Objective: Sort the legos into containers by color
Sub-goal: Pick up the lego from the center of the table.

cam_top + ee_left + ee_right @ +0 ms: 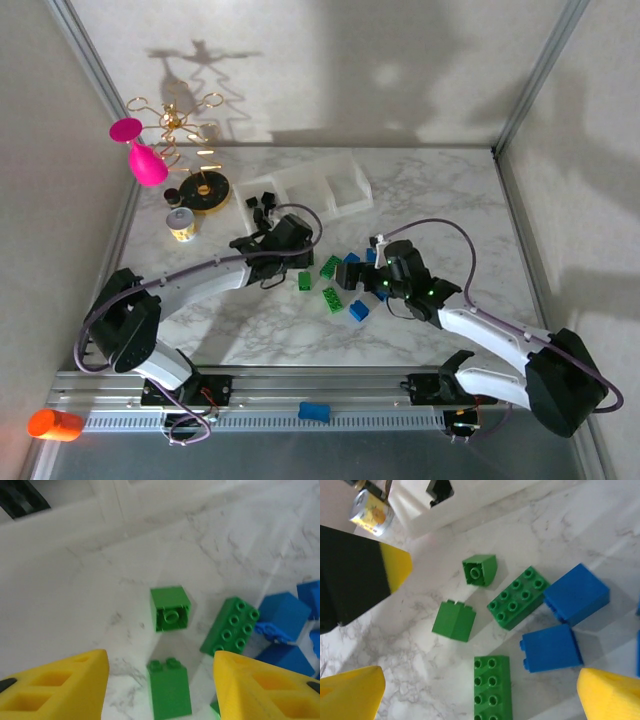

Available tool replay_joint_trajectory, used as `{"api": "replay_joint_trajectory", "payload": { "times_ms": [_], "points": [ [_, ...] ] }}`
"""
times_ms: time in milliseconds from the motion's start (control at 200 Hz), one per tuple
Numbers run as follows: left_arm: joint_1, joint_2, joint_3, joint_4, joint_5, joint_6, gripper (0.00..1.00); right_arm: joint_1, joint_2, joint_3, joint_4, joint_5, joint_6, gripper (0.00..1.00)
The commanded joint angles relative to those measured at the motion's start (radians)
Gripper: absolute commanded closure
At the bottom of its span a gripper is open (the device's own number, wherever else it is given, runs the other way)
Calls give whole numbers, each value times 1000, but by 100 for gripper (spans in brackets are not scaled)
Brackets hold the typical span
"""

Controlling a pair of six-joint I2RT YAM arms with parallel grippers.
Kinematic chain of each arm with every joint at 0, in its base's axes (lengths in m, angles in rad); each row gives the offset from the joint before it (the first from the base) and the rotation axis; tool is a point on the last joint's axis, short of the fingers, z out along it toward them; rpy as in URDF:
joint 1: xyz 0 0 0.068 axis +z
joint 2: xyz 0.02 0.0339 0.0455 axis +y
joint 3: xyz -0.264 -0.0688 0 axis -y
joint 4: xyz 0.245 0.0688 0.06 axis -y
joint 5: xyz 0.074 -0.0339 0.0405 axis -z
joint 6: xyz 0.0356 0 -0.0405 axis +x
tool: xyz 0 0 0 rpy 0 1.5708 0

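Between the yellow tips of your left gripper (160, 680), a small green brick (169, 690) lies on its side on the marble-patterned table (75, 595). The fingers stand partly open, one at each side of it, and they hold nothing. The long axis of the brick runs away from the wrist, with its two studs at the far end. I judge therefore that the jaws will close across its narrow width, on flat and smooth faces. The brick sits just ahead of the tips, so a short advance and descent seem enough.

Your right gripper (480, 692) is also open and empty. It hangs above a long green brick (492, 685) with its studs upward, so the left arm is the nearer one for the small brick.

A second small green brick (170, 608) lies tipped and shows its hollow underside. Glossy blue bricks (282, 616) crowd just beside. All are hard plastic with sharp corners.

The translucent tray (345, 185) stands beyond the pile, well apart, with black bricks (256, 205) in its left compartment.
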Motion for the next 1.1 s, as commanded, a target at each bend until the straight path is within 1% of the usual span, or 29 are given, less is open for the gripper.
{"api": "replay_joint_trajectory", "payload": {
  "times_ms": [0, 100, 210, 425, 511, 751, 886, 1096],
  "points": [
    [-40, 1, -28, 23, 19, -43, 42, 46, 1, -31, 22, 26, 0, 1],
    [-74, 34, -29, 23, 18, -58, 42, 77, -8, -56, 40, 34, 7, 1],
    [-93, 78, -26, 23, 16, -74, 41, 83, -24, -80, 61, 44, 26, 1],
    [-96, 147, -33, -4, -41, -105, 41, 85, -46, -91, 55, 73, 28, 1],
    [-94, 170, -35, 4, -29, -110, 42, 85, -48, -89, 52, 82, 25, 1],
    [-94, 209, -34, 27, -40, -124, 52, 85, -44, -86, 49, 92, 25, 1],
    [-92, 225, -23, 5, -82, -124, 57, 84, -47, -86, 47, 96, 25, 1],
    [-91, 220, -29, 17, -72, -123, 63, 84, -48, -85, 49, 102, 27, 1]
  ]
}}
